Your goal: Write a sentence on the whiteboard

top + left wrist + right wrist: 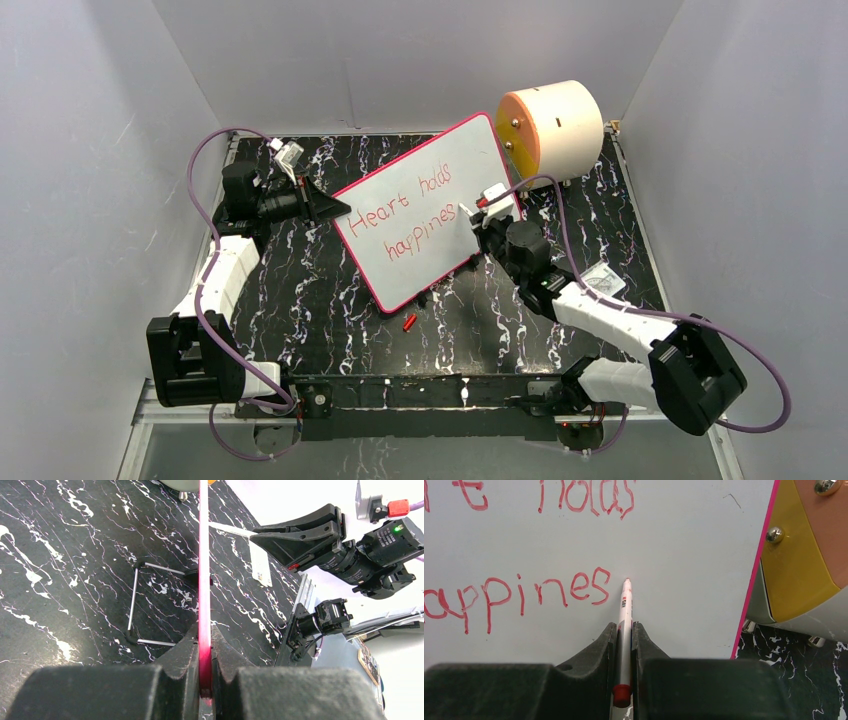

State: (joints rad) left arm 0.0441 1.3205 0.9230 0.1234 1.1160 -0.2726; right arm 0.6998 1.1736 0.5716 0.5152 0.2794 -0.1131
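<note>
I see my left pincer [204,647] pinching the whiteboard's pink-red rim, and my right pincer [624,630] pinching a slim white marker [625,607].

The whiteboard [425,205], flat, glossy and round-cornered, stands tilted towards the table's far right corner, just in front of a cream cylinder [555,128] with an orange face and metal studs. The table [330,290] is black with white marble veining, boxed in by plain pale grey walls. The sentence [410,215], in thin red slanted handwriting, reads "Heart holds happines", and the marker tip touches the board just after the last letter.
</note>
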